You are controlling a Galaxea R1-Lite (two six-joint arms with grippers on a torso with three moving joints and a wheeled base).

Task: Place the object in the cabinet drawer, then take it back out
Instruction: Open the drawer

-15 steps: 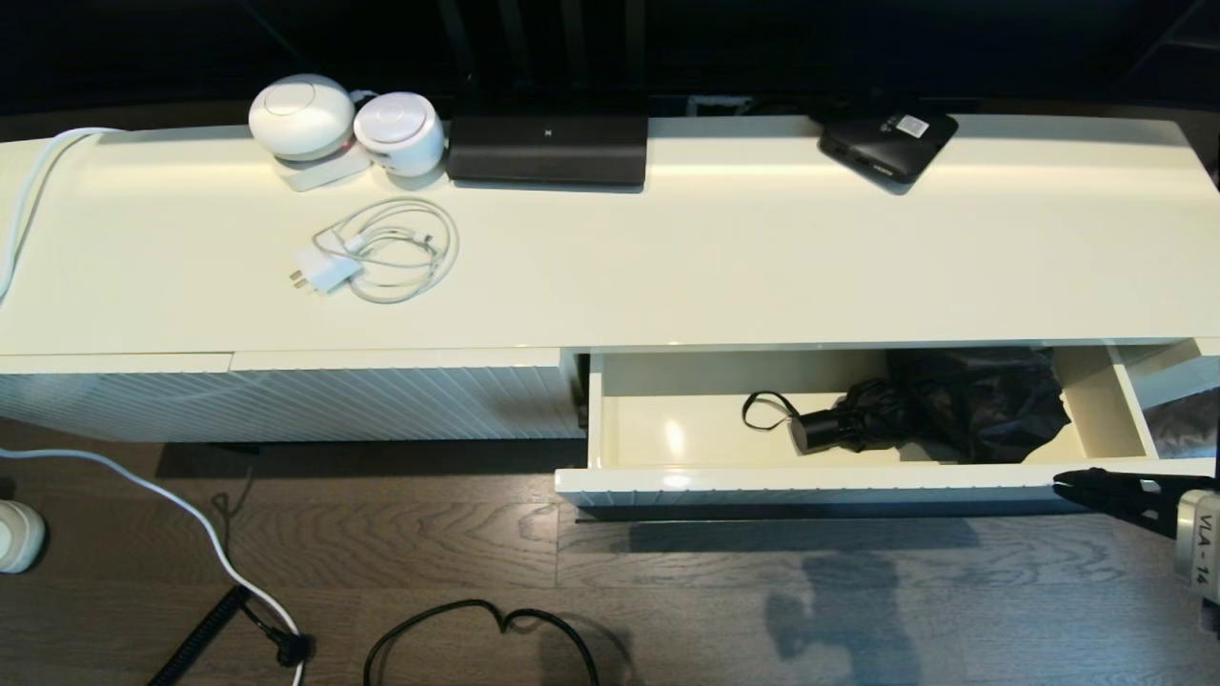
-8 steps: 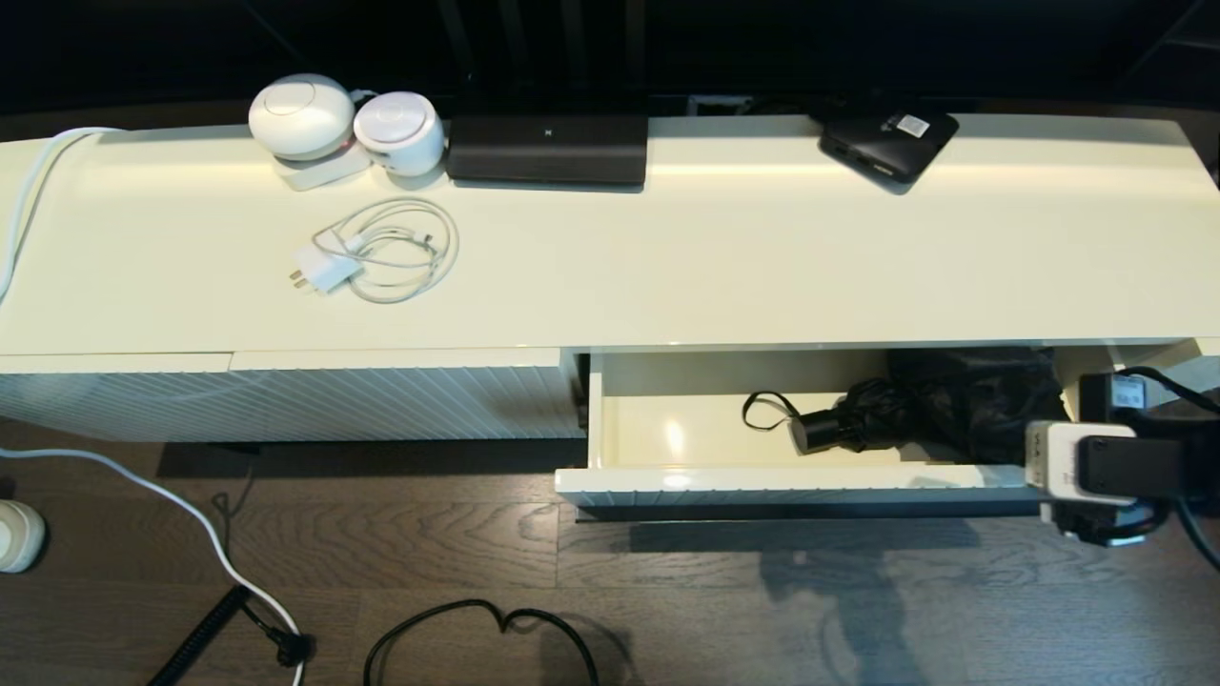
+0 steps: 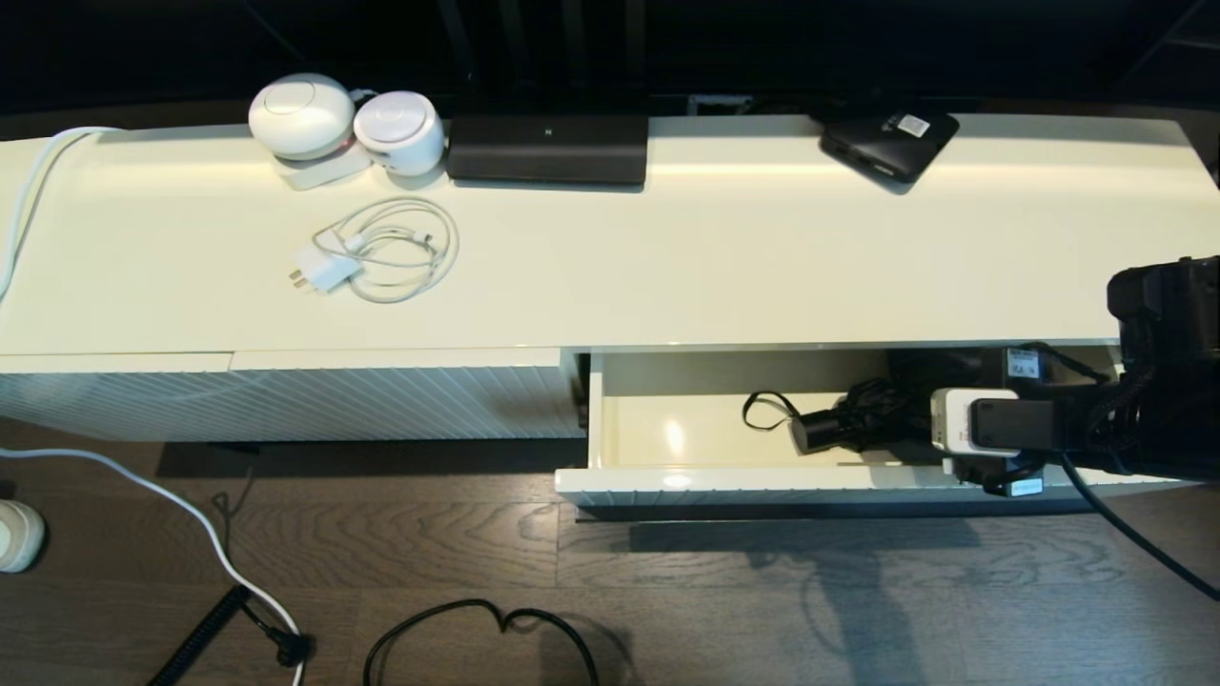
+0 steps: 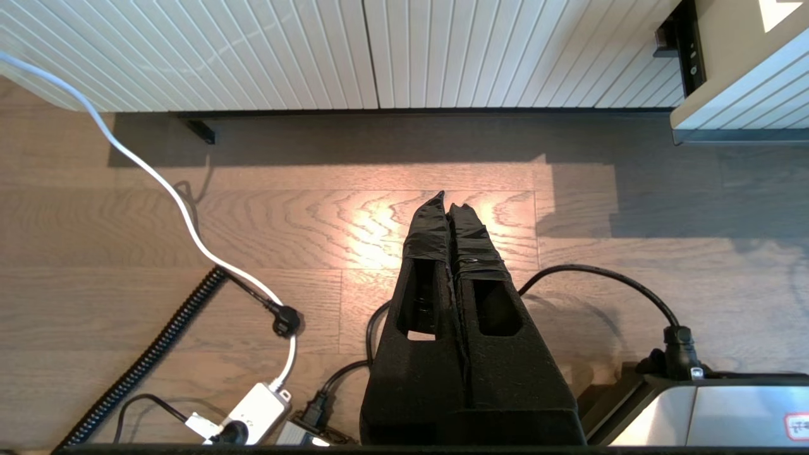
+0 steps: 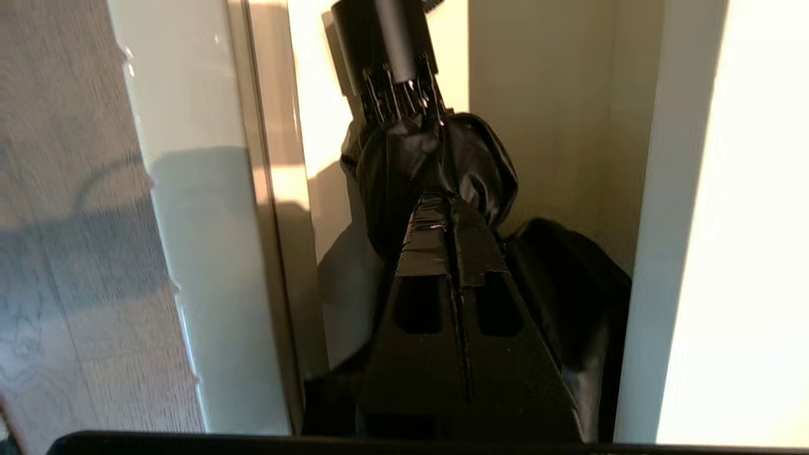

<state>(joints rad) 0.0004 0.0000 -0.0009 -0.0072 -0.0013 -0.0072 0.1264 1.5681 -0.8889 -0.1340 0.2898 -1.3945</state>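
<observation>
The black folding umbrella [image 3: 863, 417] lies inside the pulled-out cream drawer [image 3: 762, 482], its short handle [image 3: 818, 431] and wrist loop [image 3: 762, 410] pointing left. My right arm's wrist [image 3: 991, 426] reaches into the drawer from the right and covers the baggy fabric. In the right wrist view the right gripper [image 5: 449, 203] is shut, its tips right at the bunched fabric [image 5: 436, 155], with the handle [image 5: 385, 38] beyond; nothing shows between the fingers. The left gripper [image 4: 450, 202] hangs shut and empty above the wooden floor, left of the drawer's corner [image 4: 739, 95].
On the cabinet top stand two white round devices [image 3: 343, 119], a coiled white charger [image 3: 381, 250], a black rectangular device [image 3: 548, 148] and a flat black box with a sticker [image 3: 888, 143]. Cables [image 3: 477, 629] lie on the floor in front. A ribbed panel [image 3: 286, 400] sits left of the drawer.
My right arm came in from the right edge, moved left and went down into the drawer, now covering the umbrella's fabric. The umbrella has not moved.
</observation>
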